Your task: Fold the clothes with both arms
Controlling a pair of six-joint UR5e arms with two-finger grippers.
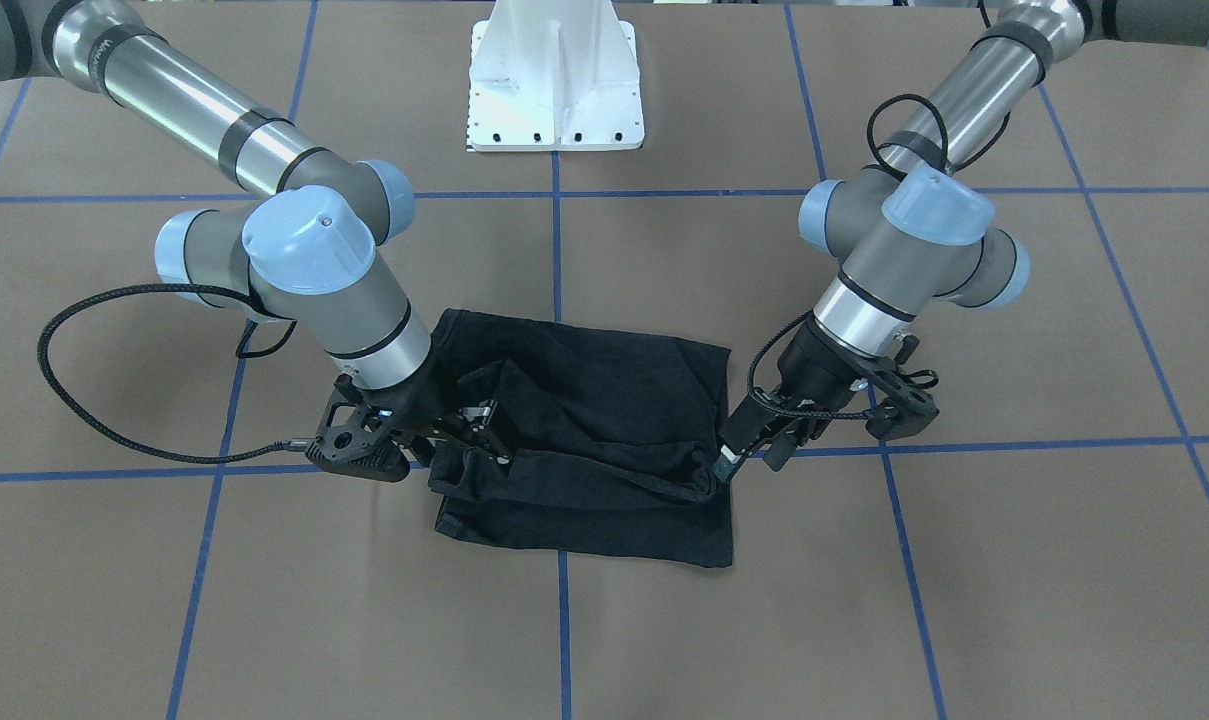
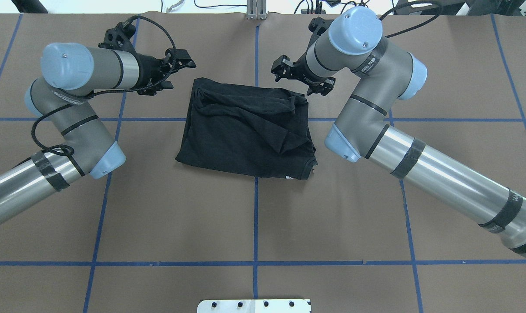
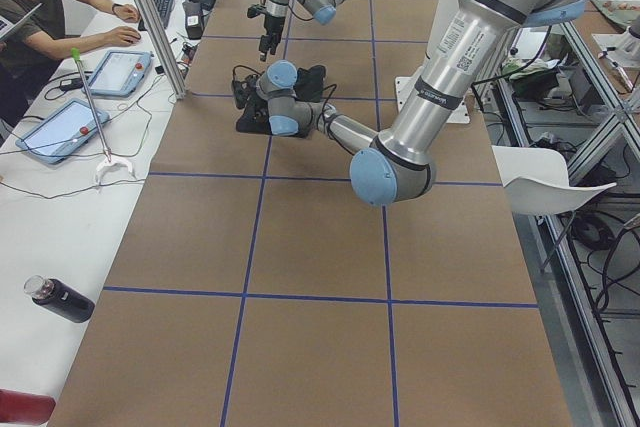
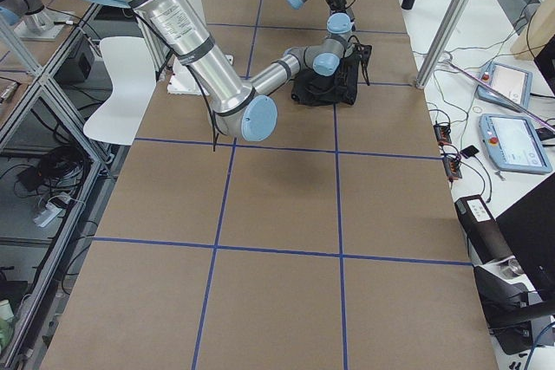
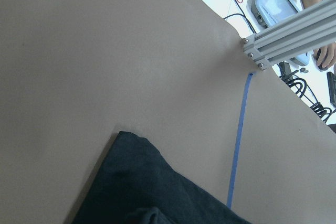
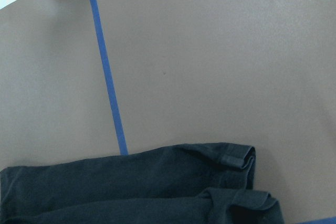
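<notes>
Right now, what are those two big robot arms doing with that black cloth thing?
They are folding a black cotton T-shirt on the brown, blue-taped table. It lies folded into a rough, wrinkly rectangle. The black two-finger left gripper and right gripper sit low at opposite ends of it, on the side away from the robot. Their fingers look spread open.

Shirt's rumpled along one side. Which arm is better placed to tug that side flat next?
Right, most likely. The bunched folds of the T-shirt lie on that arm's side, with the right claw open just above them. The left claw sits at the opposite, smoother edge.
</notes>
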